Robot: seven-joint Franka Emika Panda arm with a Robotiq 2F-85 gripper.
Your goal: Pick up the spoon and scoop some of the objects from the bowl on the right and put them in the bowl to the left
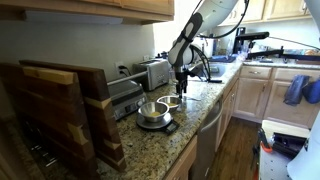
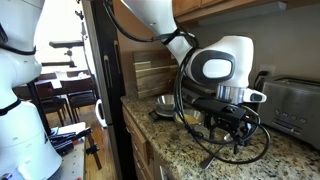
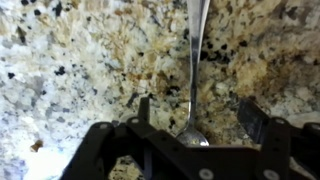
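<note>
We see a speckled granite countertop [image 1: 190, 112] above pale wooden cabinets [image 1: 255, 95] — a silver metal toaster [image 1: 153, 72] stands at its back, dark slatted wooden boards [image 1: 60, 110] lean nearer us, and a blue cloth [image 1: 298, 90] hangs opposite.

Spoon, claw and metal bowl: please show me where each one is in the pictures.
spoon [image 3: 194, 68], wrist view, middle of its handle.
claw [image 3: 195, 104], wrist view, midway between its fingertips.
metal bowl [image 1: 152, 113], in an exterior view, on its side wall.

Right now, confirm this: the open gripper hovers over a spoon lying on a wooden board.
Not a wooden board: the wrist view shows the spoon lying on the speckled granite counter. The gripper is open over it, as stated.
</note>
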